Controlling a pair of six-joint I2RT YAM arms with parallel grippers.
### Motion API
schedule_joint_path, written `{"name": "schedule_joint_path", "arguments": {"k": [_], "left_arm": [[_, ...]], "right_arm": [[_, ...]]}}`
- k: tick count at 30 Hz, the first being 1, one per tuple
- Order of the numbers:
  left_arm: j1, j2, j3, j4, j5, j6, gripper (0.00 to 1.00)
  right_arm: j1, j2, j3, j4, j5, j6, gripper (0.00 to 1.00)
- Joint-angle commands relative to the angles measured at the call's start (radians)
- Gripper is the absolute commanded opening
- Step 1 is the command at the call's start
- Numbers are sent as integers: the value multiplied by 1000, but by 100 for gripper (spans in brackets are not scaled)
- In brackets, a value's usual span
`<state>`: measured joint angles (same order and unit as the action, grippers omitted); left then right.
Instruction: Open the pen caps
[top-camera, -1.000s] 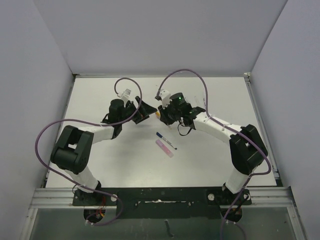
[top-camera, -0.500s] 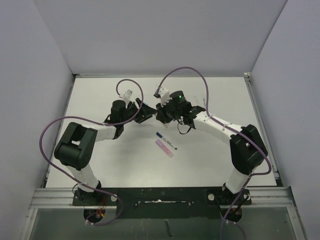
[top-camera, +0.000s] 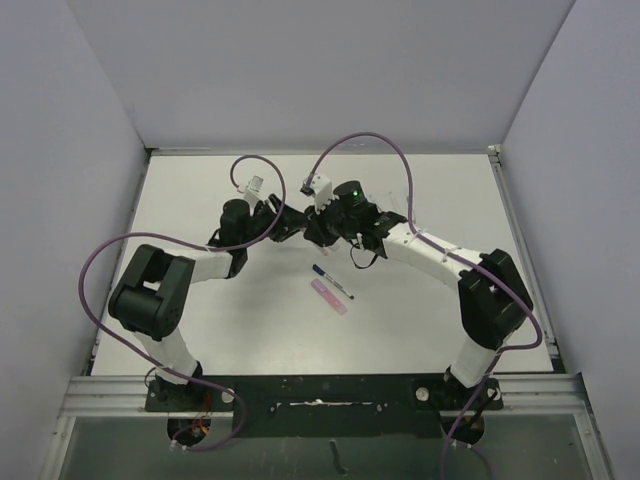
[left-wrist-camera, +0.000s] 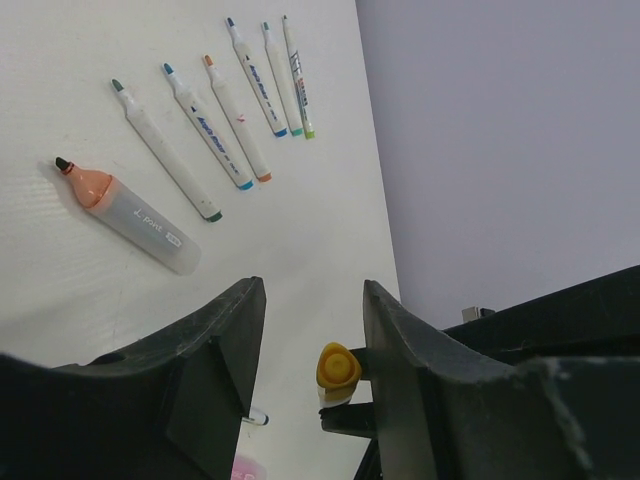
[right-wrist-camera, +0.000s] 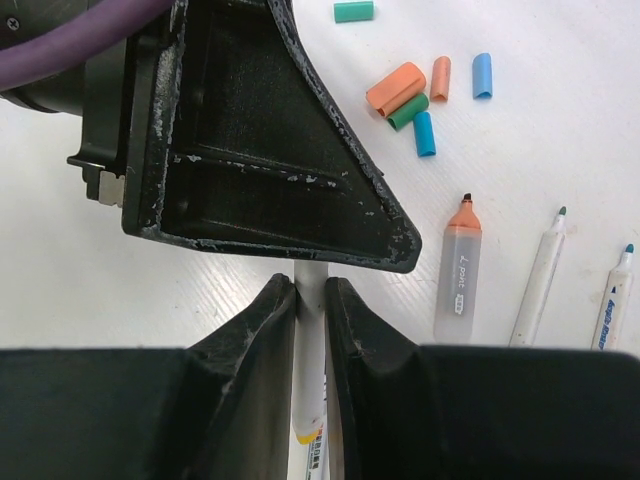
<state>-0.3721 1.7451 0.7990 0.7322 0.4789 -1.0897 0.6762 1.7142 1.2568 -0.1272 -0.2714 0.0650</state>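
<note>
My right gripper (right-wrist-camera: 311, 287) is shut on a white pen body (right-wrist-camera: 308, 380), which it holds above the table. In the left wrist view the pen's yellow cap (left-wrist-camera: 338, 367) points at the camera, between the fingers of my left gripper (left-wrist-camera: 313, 300). The cap sits next to the right finger (left-wrist-camera: 410, 370), with a clear gap to the left finger (left-wrist-camera: 215, 370), so the jaws stand open around it. In the top view the two grippers meet, the left gripper (top-camera: 288, 220) facing the right gripper (top-camera: 312, 228). Several loose caps lie on the table: orange (right-wrist-camera: 396, 88), green (right-wrist-camera: 408, 111), blue (right-wrist-camera: 482, 75) and teal (right-wrist-camera: 352, 11).
Several uncapped pens lie in a row (left-wrist-camera: 215, 125) beside an orange-tipped highlighter (left-wrist-camera: 128, 217). A blue-tipped pen (top-camera: 332, 282) and a pink marker (top-camera: 328, 297) lie in front of the grippers. Grey walls enclose the table (top-camera: 200, 190).
My left gripper has barely moved, and its jaws have narrowed around the yellow cap. The right gripper has shifted slightly left, still holding the pen.
</note>
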Motion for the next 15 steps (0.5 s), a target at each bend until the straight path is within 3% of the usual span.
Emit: {"name": "schedule_joint_path", "arguments": {"k": [1, 15], "left_arm": [[-5, -10, 4, 86, 0, -2, 40], [-6, -9, -5, 111, 10, -9, 21]], "right_arm": [[10, 16, 52, 51, -15, 12, 2], [11, 24, 47, 52, 0, 13, 2]]}}
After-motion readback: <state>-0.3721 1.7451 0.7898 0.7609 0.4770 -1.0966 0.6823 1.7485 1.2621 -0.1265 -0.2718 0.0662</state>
